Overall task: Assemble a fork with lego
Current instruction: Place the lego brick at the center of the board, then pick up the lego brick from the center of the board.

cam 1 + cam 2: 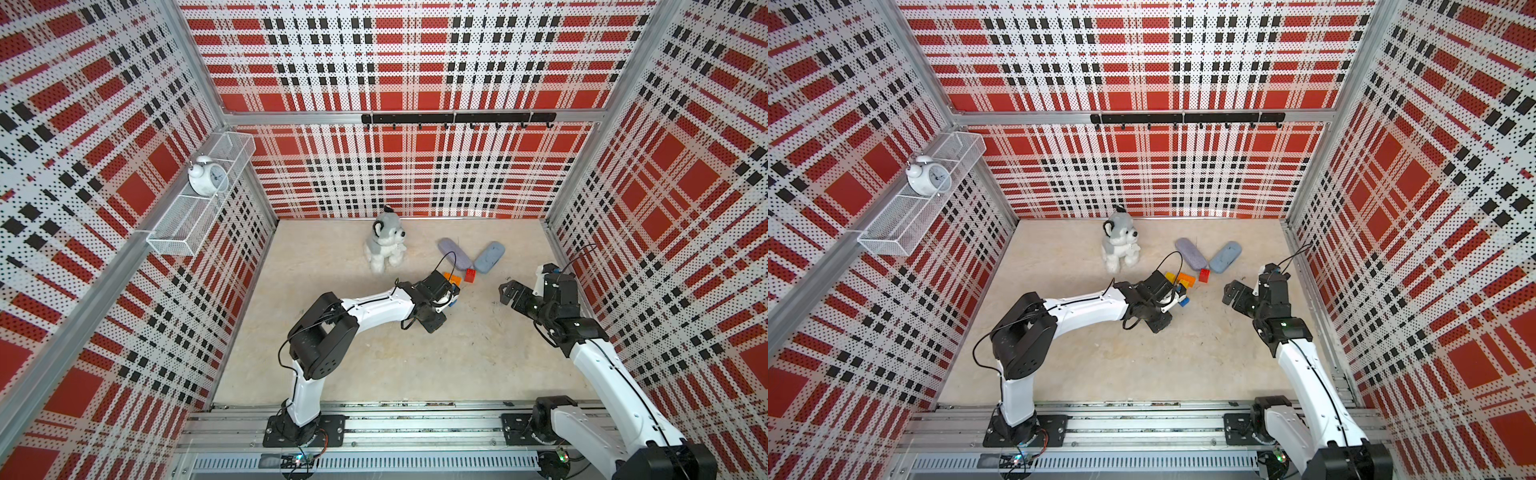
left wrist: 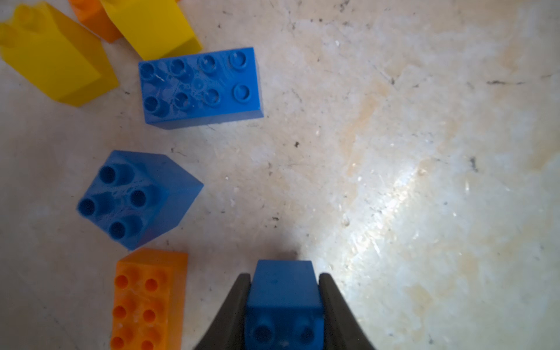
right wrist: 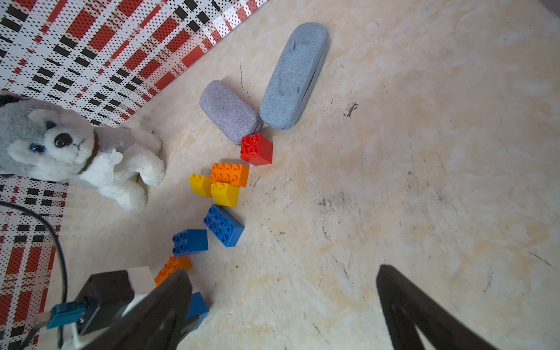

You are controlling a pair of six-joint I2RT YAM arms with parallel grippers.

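Clamping a blue brick [image 2: 283, 303] in the left end effector [image 2: 284, 276] beside loose lego [image 3: 229, 174] on the tabletop [image 2: 394, 151], right end effector [image 3: 281, 269] spread empty, we are starting the fork, next setting the brick down on the bare tabletop.

No text can be read (the alarm clock [image 1: 206, 178] dial is too small).

The pale, scuffed surface [image 3: 394, 181] carries a plush dog [image 3: 75, 151] near the back wall. Beside it lie a lilac-grey case [image 3: 230, 112] and a blue-grey case [image 3: 294, 75], their near ends close together. A red brick [image 3: 257, 149] sits just beside the lilac-grey case. A loose line of bricks runs on from it: an orange brick [image 3: 229, 175] against two yellow bricks [image 3: 225, 194], a long blue brick [image 3: 223, 225], a square blue brick [image 3: 190, 242] and a second orange brick [image 3: 172, 268].
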